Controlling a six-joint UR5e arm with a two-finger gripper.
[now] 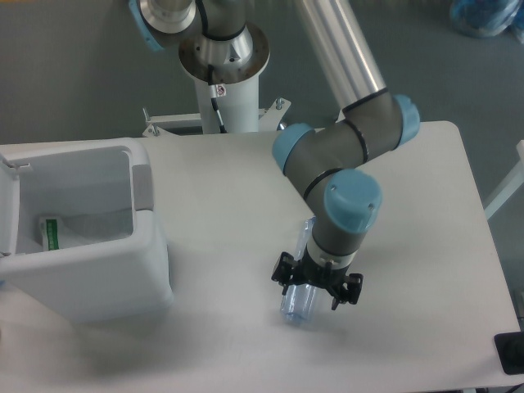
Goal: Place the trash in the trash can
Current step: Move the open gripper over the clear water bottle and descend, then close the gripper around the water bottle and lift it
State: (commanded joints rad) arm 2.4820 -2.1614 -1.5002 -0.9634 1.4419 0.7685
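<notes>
The clear plastic water bottle (pixel 297 304) lies on the white table, its base toward the front edge; most of it is hidden under my wrist. My gripper (pixel 318 286) is low over the bottle's lower half. It is open, with one black finger on each side of the bottle. The white trash can (pixel 90 274) stands at the left of the table, a grey tab (pixel 142 187) on its right side. Inside it lies the crinkled clear plastic bag (pixel 82 227) with its green-and-white strip.
The arm's white pedestal (pixel 223 90) rises behind the table's back edge. A small black object (pixel 511 353) sits at the front right corner. Something blue (pixel 485 16) lies on the floor at the top right.
</notes>
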